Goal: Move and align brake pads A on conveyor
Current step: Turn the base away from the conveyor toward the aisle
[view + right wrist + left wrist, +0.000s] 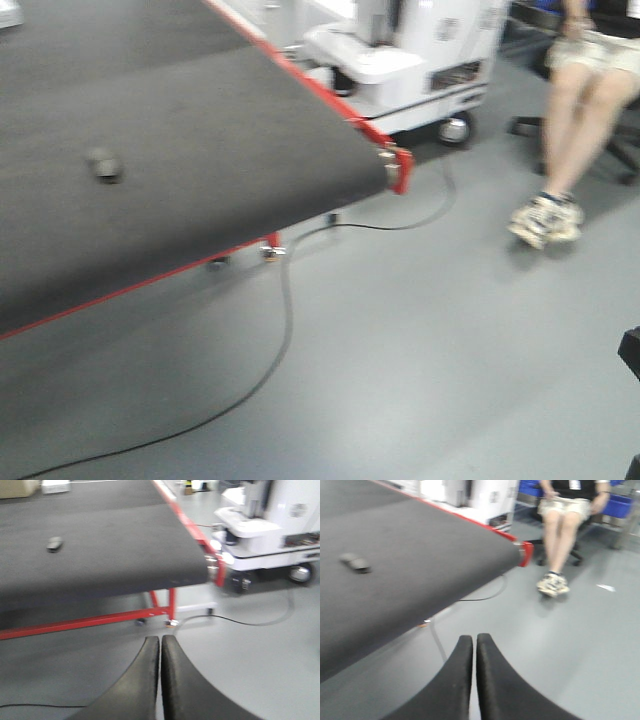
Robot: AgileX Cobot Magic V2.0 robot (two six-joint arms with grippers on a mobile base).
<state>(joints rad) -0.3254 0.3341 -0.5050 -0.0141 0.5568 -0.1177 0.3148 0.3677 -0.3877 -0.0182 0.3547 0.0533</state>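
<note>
Left pincer (473, 638) and right pincer (160, 639) are pressed together; brake pad (103, 164) (blurred) lacks detail.

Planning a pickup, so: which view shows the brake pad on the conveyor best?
The left wrist view: the brake pad appears largest, its oblong outline readable. Front and right wrist views show it as a smaller, blurred blob.

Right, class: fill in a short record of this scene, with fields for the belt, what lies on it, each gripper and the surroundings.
Conveyor: dark belt, red edge strips
On belt: one small dark brake pad, blurred, lying alone
Left gripper: shut, holding nothing
Right gripper: shut, holding nothing
Surroundings: seated person, white wheeled machine, black cable on floor
</note>
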